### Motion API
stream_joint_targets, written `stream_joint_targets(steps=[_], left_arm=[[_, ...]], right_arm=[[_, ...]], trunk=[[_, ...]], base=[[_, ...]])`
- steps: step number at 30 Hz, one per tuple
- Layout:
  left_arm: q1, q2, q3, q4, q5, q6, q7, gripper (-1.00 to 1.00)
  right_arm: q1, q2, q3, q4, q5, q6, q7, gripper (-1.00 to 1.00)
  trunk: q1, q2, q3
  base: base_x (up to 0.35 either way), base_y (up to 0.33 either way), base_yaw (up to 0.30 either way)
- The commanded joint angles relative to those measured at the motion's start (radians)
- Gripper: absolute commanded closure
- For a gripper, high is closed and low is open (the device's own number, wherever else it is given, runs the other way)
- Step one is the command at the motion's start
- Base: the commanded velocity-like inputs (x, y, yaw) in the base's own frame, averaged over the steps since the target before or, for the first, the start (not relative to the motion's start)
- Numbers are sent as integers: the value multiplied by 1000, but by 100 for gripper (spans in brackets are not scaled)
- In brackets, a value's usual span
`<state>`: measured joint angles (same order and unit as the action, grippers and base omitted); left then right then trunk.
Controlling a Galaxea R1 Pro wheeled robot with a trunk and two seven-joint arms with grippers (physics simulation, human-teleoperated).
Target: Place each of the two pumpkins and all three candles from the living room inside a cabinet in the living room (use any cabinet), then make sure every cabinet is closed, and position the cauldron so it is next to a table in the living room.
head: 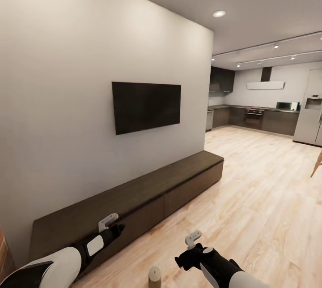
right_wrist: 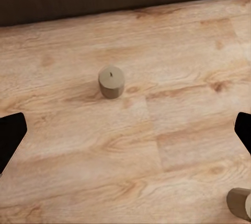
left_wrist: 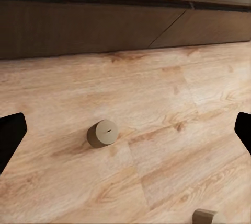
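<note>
A beige candle [head: 154,276] stands upright on the pale wood floor [head: 250,198] between the two arms; the left gripper [head: 108,221] and right gripper [head: 193,238] both hang spread wide and hold nothing; a second candle [right_wrist: 241,203] stands near the first; beyond, the long dark cabinet [head: 147,198] runs along the wall, doors shut, under a black television [head: 146,106].

We log a home: wall television [head: 146,107] over low cabinet [head: 134,203], apparently an open kitchen [head: 259,118] beyond.
</note>
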<state>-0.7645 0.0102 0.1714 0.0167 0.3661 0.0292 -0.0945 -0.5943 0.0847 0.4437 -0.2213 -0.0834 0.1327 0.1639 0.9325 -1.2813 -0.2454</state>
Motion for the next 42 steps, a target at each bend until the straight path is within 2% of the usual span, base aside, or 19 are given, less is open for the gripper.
stream_joint_targets(steps=[1,16,17,22,25,26,27,28,30,32,38,42], left_arm=[[-1,1,7,2,4,3,-5,-100],[-1,1,1,2,-4,3,-7,-100],[-1,0,-1,1,-23,3,-8,-100],[-1,-2,-1,0,-48,3,-8,-100],[-1,-28,-2,-1,-94,4,-6,-100],[-1,-49,-1,-5,-157,7,17,-100],[-1,-51,0,-6,-166,8,24,-100],[-1,-56,0,-8,-178,9,38,-100],[-1,-62,0,-9,-186,11,51,-100],[-1,-76,0,-12,-196,13,67,-100],[-2,-107,0,-14,-219,37,79,-100],[-2,-129,0,-38,-274,71,100,-100]], right_arm=[[-1,0,6,-1,-9,5,0,-100],[-1,-1,4,-7,-9,7,-3,-100],[-1,-3,4,-25,-9,8,-2,-100],[-1,-25,4,-76,-10,13,0,-100],[-1,-39,-14,-127,-11,44,0,-100],[-1,-43,-95,-204,-12,171,2,-100],[-1,-44,-113,-217,-11,197,2,-100],[-1,-44,-147,-247,-11,246,3,-100],[-1,-44,-178,-280,-11,290,4,-100],[-1,-43,-216,-348,-10,365,4,-100],[-5,-45,-240,-477,-9,512,5,-100],[-32,-45,-244,-540,-9,617,5,-100]], trunk=[[1,-1,-1],[1,-1,-1],[1,-1,-1],[12,-22,-11],[24,-43,-20],[27,-50,-24],[31,-57,-28],[35,-64,-32],[43,-78,-41],[50,-92,-50],[73,-134,-78],[89,-162,-97]], base=[[260,227,-1],[56,41,0],[0,0,0],[0,0,0],[0,0,0],[0,0,22],[0,0,30],[0,0,43],[0,0,50],[0,0,59],[0,0,62],[0,0,28]])
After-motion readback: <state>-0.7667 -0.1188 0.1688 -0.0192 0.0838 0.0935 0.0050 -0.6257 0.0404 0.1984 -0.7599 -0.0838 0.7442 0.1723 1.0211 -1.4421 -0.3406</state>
